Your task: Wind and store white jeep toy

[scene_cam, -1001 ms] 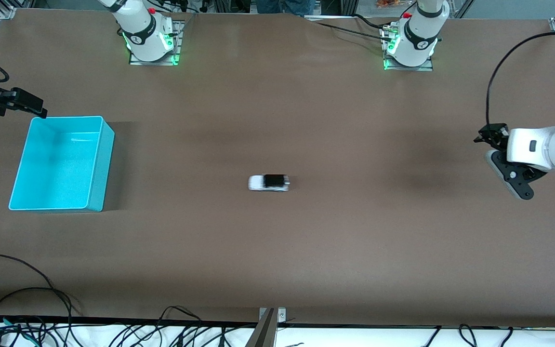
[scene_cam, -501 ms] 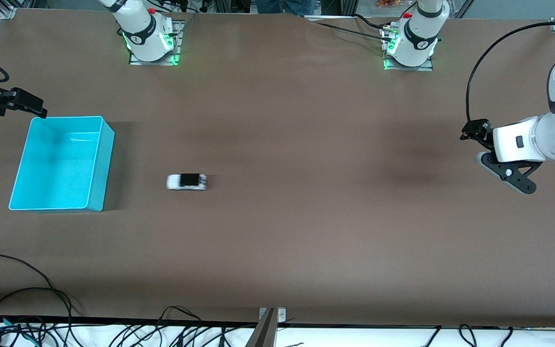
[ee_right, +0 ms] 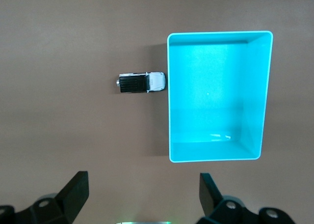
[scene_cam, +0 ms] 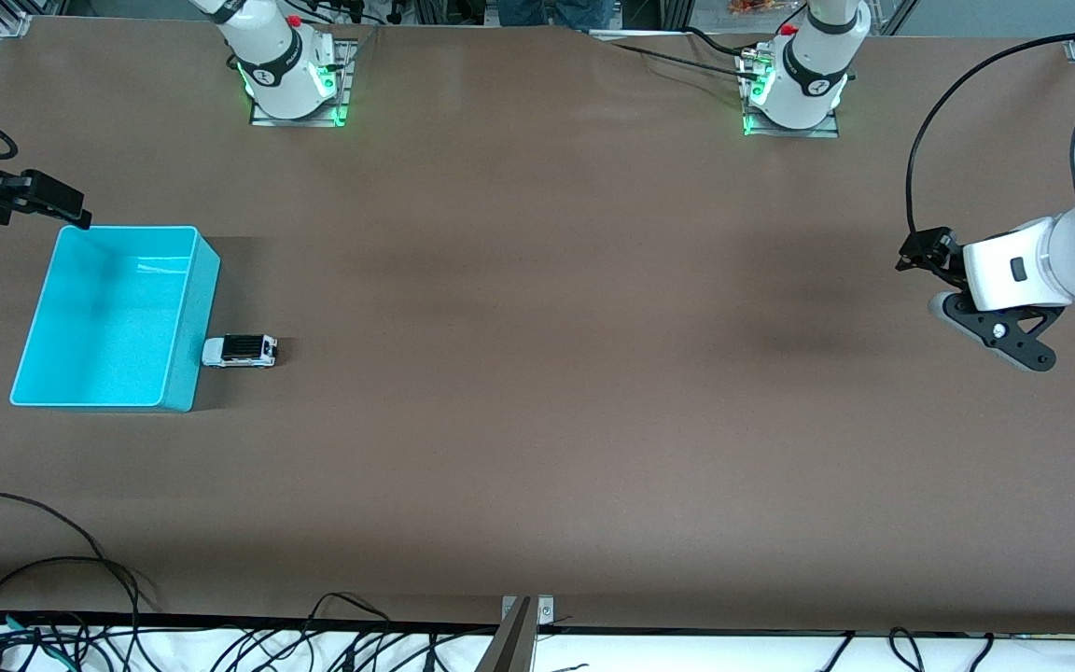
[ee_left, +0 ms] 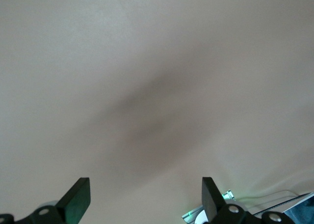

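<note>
The white jeep toy [scene_cam: 239, 351] with its black roof stands on the brown table, its nose against the outer wall of the cyan bin [scene_cam: 194, 327] at the right arm's end. The bin is empty. In the right wrist view the jeep [ee_right: 141, 82] sits beside the bin [ee_right: 255, 86]. My right gripper [scene_cam: 34, 198] [ee_right: 142, 184] is open and empty, up in the air beside the bin's corner. My left gripper [scene_cam: 995, 331] [ee_left: 144, 189] is open and empty over bare table at the left arm's end.
The two arm bases [scene_cam: 290, 75] [scene_cam: 794, 84] stand along the table edge farthest from the front camera. Loose black cables [scene_cam: 34, 579] and a metal bracket [scene_cam: 521, 630] lie along the nearest edge.
The jeep has rolled across the table from its middle toward the right arm's end and stopped against the bin, which shifted slightly. The left gripper has drifted a little; the right has not moved.
</note>
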### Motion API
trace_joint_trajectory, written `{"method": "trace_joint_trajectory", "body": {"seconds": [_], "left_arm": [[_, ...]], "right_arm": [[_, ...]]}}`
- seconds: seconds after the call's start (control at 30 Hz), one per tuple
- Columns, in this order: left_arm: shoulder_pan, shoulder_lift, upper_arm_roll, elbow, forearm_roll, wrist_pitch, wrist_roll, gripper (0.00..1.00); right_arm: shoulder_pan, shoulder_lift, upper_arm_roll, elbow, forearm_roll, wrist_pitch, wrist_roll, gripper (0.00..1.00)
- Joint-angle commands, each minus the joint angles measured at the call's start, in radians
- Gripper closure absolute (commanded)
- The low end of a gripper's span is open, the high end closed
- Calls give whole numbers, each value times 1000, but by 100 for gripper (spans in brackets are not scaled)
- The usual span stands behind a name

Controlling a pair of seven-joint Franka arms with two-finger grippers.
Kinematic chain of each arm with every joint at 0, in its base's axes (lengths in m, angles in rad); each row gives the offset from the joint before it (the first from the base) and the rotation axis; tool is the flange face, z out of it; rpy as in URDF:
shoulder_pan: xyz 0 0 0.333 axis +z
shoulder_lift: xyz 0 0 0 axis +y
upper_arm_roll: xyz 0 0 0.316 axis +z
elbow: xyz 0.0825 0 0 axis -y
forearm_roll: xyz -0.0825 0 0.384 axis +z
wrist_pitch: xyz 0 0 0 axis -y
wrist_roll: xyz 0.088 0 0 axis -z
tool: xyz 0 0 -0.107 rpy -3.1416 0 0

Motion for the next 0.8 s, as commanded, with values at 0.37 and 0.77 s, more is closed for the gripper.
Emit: {"method": "trace_joint_trajectory", "body": {"seconds": [0.37,0.77], "left_arm": [[-8,-46,20,-10,4,55,-11,0],[-129,-193,238,-160,-126,241,-98,0]], "right_arm": [[1,5,5,11,-5,-4,-2,0],[4,57,8,11,-5,2,-19,0]]}}
